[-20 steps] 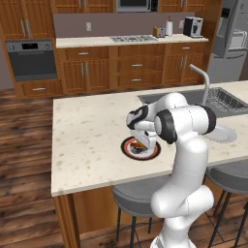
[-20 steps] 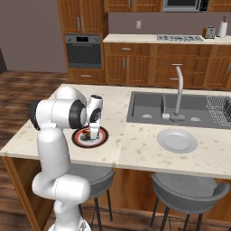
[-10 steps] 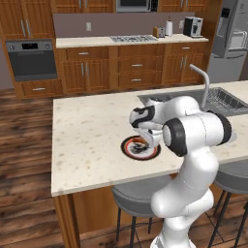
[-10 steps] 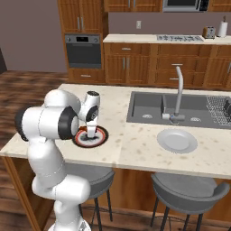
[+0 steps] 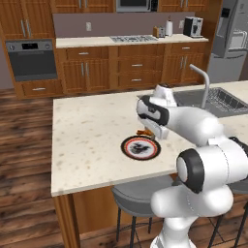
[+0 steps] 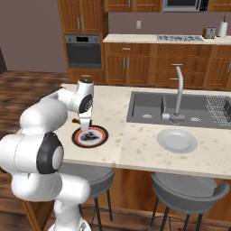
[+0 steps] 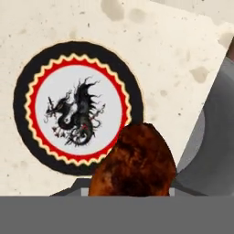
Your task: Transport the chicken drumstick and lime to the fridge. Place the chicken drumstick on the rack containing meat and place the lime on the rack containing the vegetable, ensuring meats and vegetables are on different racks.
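We saw the chicken drumstick (image 7: pixel 135 162) lifted clear of the black-rimmed dragon plate (image 7: pixel 77 108), its thick brown end bulging up from between the gripper (image 5: pixel 145 133) fingers, which had narrowed onto it. From the left base view, the drumstick hung just above the plate's far edge on the speckled island counter (image 5: pixel 87 140). The right base view placed the sink (image 6: pixel 153 108) well apart, beside a plain grey plate (image 6: pixel 177 140).
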{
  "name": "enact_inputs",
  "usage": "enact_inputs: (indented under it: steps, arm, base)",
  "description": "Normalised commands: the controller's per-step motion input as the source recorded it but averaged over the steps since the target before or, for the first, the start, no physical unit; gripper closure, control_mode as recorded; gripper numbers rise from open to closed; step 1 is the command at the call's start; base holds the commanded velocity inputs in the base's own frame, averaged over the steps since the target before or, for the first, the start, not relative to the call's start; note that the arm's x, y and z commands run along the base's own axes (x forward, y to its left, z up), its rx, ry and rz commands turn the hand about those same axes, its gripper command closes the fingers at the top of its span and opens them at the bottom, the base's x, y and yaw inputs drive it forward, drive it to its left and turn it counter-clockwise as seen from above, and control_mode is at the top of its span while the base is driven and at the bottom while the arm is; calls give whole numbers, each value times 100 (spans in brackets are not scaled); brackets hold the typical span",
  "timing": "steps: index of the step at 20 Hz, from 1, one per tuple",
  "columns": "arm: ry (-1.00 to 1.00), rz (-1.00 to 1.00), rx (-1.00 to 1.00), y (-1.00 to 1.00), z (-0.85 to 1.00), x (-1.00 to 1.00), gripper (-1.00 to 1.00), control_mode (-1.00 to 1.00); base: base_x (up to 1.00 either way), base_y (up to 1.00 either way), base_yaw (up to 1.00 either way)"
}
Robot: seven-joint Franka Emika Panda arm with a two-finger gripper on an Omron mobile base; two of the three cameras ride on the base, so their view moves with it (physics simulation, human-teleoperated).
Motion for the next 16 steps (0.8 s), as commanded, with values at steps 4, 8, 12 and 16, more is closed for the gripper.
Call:
enact_inputs:
  steps: [4, 8, 12, 16]
  arm:
    - [-3, 3, -1, -11, 74, -100, 100, -100]
    - [-13, 6, -3, -8, 82, -100, 100, -100]
    - [-17, 11, -4, -3, 82, -100, 100, -100]
    - [-8, 11, -3, -2, 68, -95, 100, -100]
  base:
    - [0, 0, 0]
    - [0, 0, 0]
    - [0, 0, 0]
    - [0, 0, 0]
